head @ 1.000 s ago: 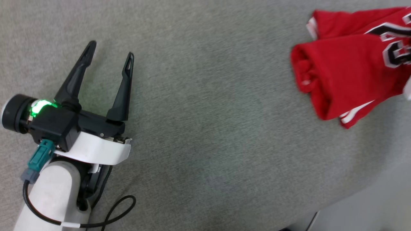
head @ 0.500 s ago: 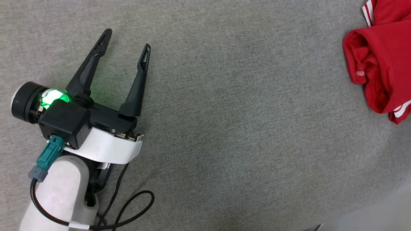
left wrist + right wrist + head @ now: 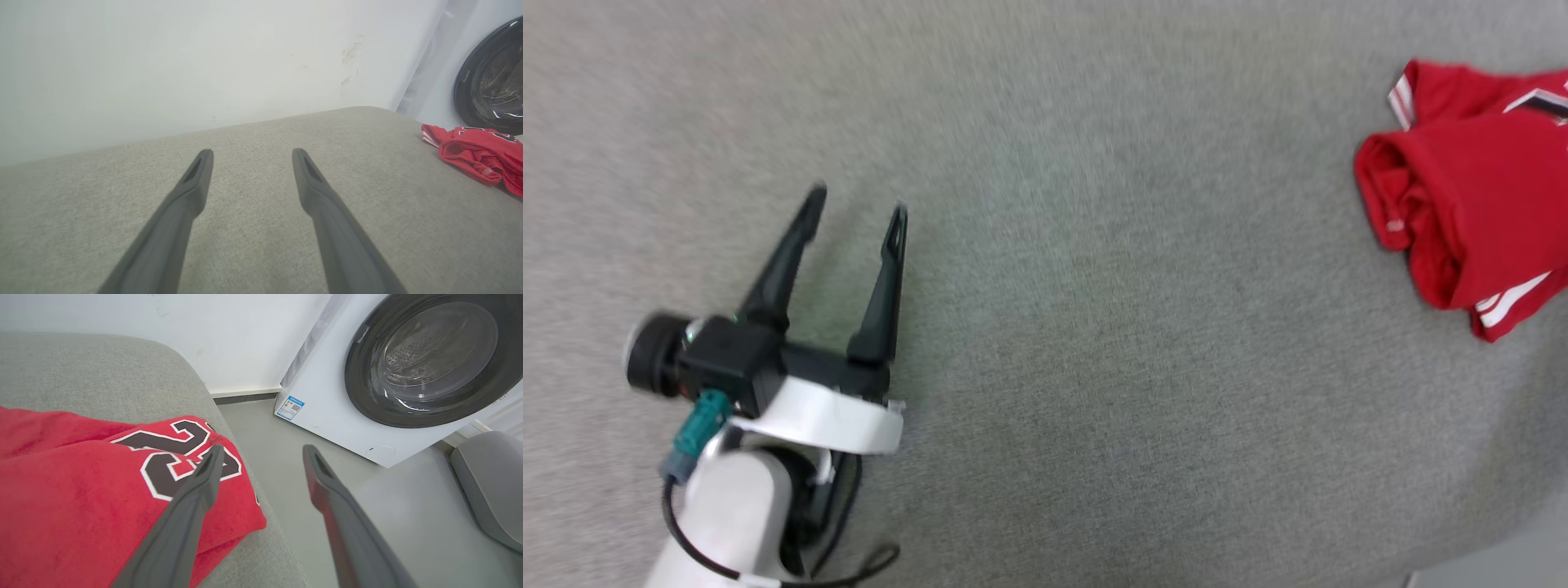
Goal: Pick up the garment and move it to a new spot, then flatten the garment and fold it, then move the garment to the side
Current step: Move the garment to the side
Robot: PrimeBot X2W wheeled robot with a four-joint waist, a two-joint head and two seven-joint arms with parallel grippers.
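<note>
The garment, a red jersey T-shirt folded into a bundle, lies at the right edge of the grey cushioned surface. The left wrist view shows the garment far to the right. My left gripper hovers open over bare fabric at the lower left, well apart from it, nothing between its fingers. My right gripper is open just above the garment, over its black-and-white number graphic near the cushion's edge, holding nothing.
A white front-loading washing machine with a dark round door stands on the floor beyond the cushion's right edge. A grey padded object lies beside it. A white wall runs behind the cushion.
The head camera has shifted, so the whole picture moved. The right gripper has opened and the folded garment lies free on the cushion.
</note>
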